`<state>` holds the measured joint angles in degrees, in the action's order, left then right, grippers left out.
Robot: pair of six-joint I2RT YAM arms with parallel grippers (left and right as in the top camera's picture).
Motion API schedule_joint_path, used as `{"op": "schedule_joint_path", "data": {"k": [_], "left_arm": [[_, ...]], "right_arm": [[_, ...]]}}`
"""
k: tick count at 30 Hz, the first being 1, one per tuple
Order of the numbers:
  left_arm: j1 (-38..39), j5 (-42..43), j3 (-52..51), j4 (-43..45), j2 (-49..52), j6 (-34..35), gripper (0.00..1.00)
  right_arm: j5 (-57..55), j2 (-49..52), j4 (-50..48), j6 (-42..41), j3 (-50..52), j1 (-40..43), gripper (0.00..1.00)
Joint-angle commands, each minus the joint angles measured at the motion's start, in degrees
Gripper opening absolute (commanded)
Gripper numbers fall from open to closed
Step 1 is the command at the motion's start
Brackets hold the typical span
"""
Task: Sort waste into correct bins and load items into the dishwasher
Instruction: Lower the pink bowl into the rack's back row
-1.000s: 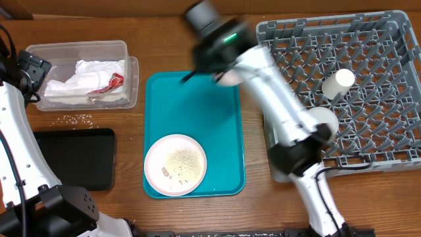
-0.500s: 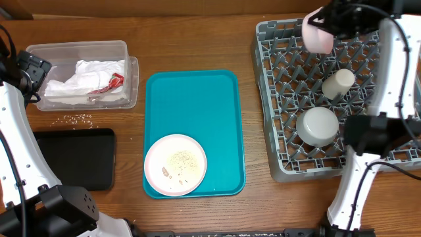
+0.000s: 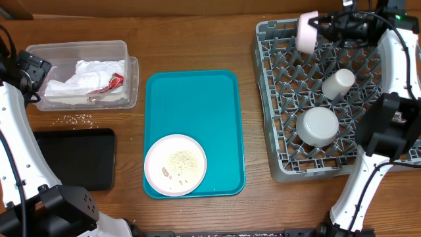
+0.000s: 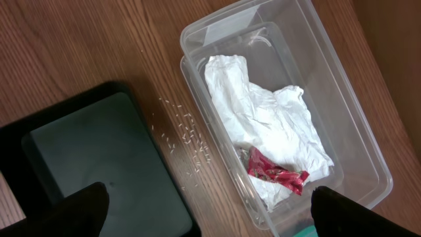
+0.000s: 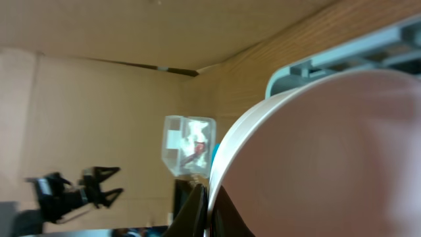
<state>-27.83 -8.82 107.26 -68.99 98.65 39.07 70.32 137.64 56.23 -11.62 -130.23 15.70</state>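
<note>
Small pink bowl [image 3: 306, 31] is held on edge by the right end effector [image 3: 322, 25], clamped at the rim, above the dish rack [image 3: 262, 99] at its top-left corner in the overhead view. It is judged rigid, light, smooth and possibly chip-prone; a rim pinch is preferred. Left end effector [image 4: 210, 217] is spread wide and empty above the clear tub [image 4: 358, 141].

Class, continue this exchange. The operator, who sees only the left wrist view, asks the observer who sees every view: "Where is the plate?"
Observer: The pink plate lies on the teal tray, at the end nearest the robot.
Operator: What's in the rack?
Observer: A white cup and a white bowl sit in the dish rack.
Operator: And the right hand?
Observer: The right hand holds the small pink bowl on edge at the rack's far left corner.
</note>
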Motion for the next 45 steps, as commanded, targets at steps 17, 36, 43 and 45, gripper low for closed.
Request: {"op": "schedule_joint_path", "data": {"k": [17,36,43,45], "left_arm": [[0.11,-0.59,0.02,0.02,0.44,0.79,1.00],[0.11,-0.59,0.02,0.04,0.44,0.79,1.00],[0.11,-0.59,0.02,0.02,0.44,0.79,1.00],[0.11,-0.59,0.02,0.04,0.44,0.79,1.00]], "right_arm": [[-4.76,-1.11,1.64,-7.78,1.60,3.23,0.07],[-53.16,-11.02,8.63,-5.99,-4.57,-8.79,0.46],[-75.73,-8.74,10.16,-1.66,-4.11,-19.04,0.51],[-81.61,-7.98,10.10,-1.66,-4.07,-21.38,0.53]]}}
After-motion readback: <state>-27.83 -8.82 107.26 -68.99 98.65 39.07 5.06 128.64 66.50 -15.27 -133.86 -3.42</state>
